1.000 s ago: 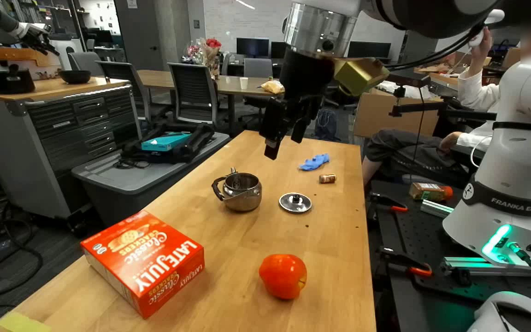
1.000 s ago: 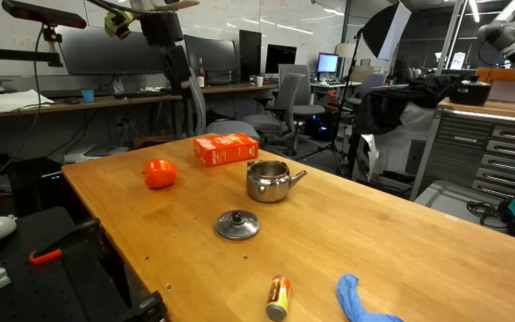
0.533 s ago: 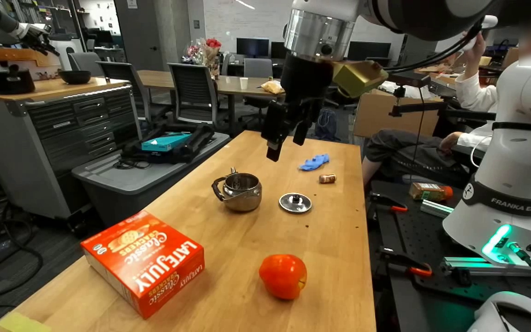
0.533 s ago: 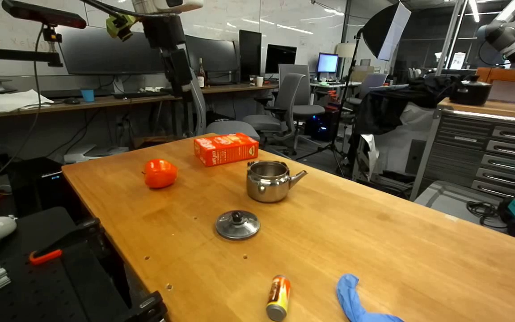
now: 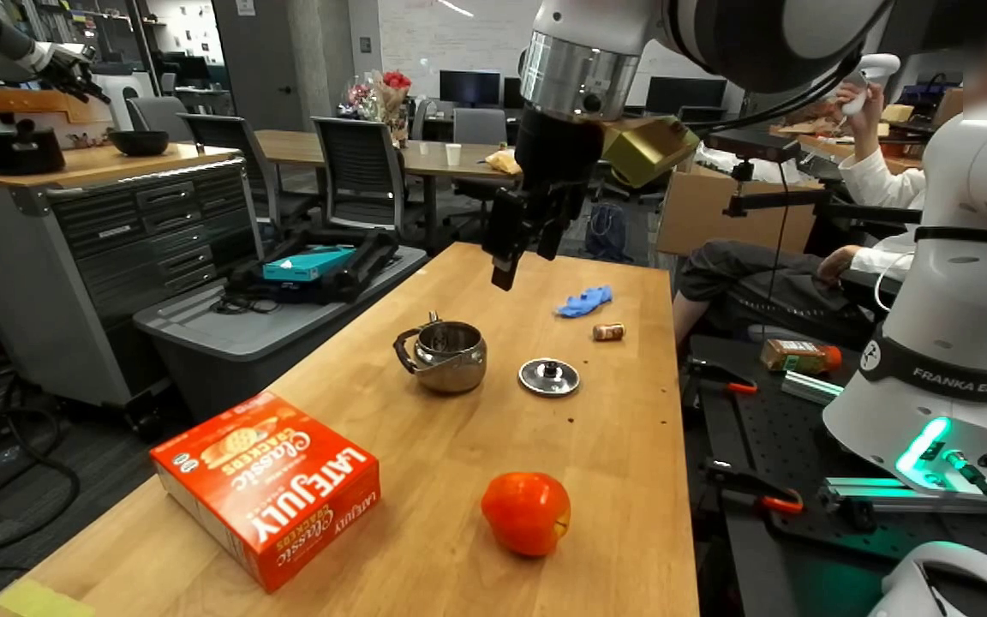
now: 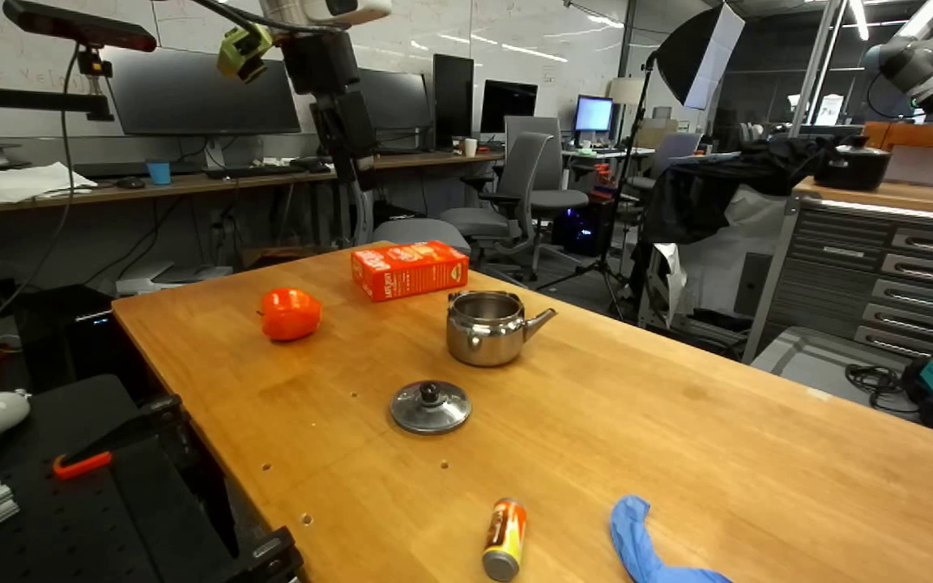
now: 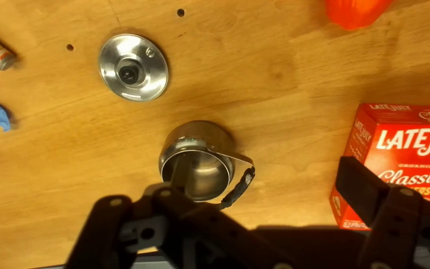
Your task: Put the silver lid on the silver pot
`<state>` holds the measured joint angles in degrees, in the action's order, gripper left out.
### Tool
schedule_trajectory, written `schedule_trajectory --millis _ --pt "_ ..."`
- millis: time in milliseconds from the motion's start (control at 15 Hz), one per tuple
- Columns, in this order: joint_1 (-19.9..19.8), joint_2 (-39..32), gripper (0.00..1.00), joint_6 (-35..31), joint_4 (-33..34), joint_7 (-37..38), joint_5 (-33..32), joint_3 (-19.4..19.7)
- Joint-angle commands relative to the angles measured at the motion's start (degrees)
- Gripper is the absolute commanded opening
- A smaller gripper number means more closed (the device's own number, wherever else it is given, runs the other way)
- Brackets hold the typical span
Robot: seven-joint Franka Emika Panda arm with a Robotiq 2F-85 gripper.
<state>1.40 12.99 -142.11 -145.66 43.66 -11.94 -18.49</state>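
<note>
The wooden table (image 5: 622, 463) runs up the centre of an exterior view, from the bottom edge to the middle of the frame. The white robot arm (image 5: 948, 274) stands at the right of that frame and reaches across its top. The red cracker box (image 5: 266, 480) lies flat at the lower left there and shows at the right edge of the wrist view. The black gripper (image 7: 265, 173) enters the wrist view from the bottom, its fingers spread wide with bare wood showing between the tips; in both exterior views it hangs well above the table. The silver pot (image 6: 487, 328) stands upright near the centre of an exterior view, mouth open, spout pointing to the upper right; in the wrist view one finger crosses in front of its mouth. A red-orange rounded object (image 5: 526, 512) rests at the bottom centre of an exterior view. The silver lid (image 7: 134, 69) lies flat on the table in the upper left of the wrist view, dark knob up, near the pot but apart from it. A blue glove (image 6: 641, 546) is cut off by the bottom edge of an exterior view, right of centre. Beside it, a small orange-and-yellow cylinder (image 6: 505, 530) lies on its side.
</note>
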Motion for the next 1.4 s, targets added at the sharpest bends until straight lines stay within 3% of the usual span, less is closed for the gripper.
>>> schedule_trajectory --millis 0,733,1333 --pt "0.54 -3.16 1.00 -1.98 1.46 -4.45 -0.71 3.35" --pt "0.85 -12.30 1.00 -7.22 1.92 -22.38 9.49 11.13" --pt "0.67 -17.04 1.00 -9.44 1.86 -19.73 9.46 14.29"
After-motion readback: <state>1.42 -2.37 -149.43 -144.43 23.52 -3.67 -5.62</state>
